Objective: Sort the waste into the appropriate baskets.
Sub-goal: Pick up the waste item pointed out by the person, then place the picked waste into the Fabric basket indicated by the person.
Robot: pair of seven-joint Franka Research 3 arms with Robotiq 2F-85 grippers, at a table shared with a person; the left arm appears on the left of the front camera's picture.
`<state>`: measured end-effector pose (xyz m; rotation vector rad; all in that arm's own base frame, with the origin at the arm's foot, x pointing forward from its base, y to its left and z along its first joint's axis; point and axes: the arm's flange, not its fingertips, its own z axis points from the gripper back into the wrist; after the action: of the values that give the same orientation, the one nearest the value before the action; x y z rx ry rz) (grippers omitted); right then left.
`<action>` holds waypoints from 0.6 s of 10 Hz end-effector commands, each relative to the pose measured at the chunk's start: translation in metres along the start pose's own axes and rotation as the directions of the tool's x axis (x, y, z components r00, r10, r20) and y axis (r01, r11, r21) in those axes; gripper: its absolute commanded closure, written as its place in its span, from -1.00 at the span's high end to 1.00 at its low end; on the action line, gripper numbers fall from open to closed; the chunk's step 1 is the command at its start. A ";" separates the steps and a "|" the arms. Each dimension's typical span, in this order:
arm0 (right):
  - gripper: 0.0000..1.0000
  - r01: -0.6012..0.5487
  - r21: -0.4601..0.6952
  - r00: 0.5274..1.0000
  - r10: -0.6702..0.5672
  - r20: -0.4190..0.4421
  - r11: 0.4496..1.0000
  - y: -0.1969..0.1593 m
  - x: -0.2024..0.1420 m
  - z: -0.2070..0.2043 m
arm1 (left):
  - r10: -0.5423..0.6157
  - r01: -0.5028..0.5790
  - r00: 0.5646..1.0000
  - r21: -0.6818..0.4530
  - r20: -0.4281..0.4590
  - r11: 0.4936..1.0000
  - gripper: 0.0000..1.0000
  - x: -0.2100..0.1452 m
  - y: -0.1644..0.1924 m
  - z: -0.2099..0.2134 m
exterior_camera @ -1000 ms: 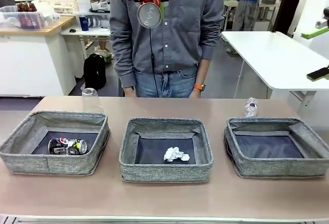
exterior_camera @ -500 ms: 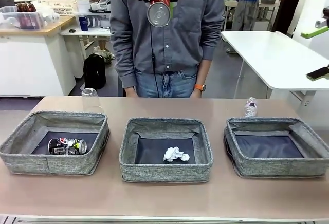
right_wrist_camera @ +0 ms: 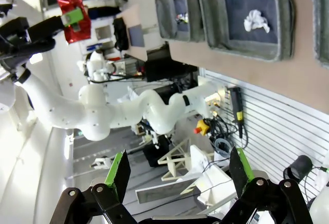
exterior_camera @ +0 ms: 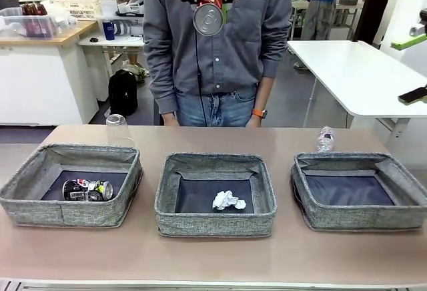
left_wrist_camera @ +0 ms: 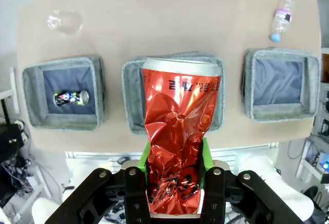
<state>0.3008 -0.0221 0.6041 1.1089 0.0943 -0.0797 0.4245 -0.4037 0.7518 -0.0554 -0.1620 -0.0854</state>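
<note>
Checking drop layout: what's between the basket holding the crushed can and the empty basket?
The third grey woven-fabric basket, holding a crumpled white paper ball, as the front view shows.

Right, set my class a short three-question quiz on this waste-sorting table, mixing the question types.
1. True or false: the left tool is shut on a red can.
2. Which basket holds the paper ball? A left, B middle, C right.
3. What lies in the left basket?
Key: 1 true; 2 B, the middle basket; 3 a crushed can.
</note>
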 end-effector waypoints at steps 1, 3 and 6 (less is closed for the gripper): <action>1.00 -0.014 0.013 1.000 0.014 0.007 1.000 0.003 0.002 0.002 | 0.005 -0.005 1.000 0.003 0.016 1.000 -0.29 -0.003 0.002 0.002; 1.00 -0.014 0.013 1.000 0.014 0.007 1.000 0.003 0.002 0.002 | 0.005 -0.005 1.000 0.003 0.016 1.000 -0.29 -0.003 0.002 0.002; 1.00 -0.014 0.013 1.000 0.014 0.007 1.000 0.003 0.002 0.002 | 0.005 -0.005 1.000 0.003 0.016 1.000 -0.29 -0.003 0.002 0.002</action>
<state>0.3008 -0.0221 0.6041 1.1089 0.0943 -0.0797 0.4245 -0.4037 0.7518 -0.0554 -0.1620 -0.0854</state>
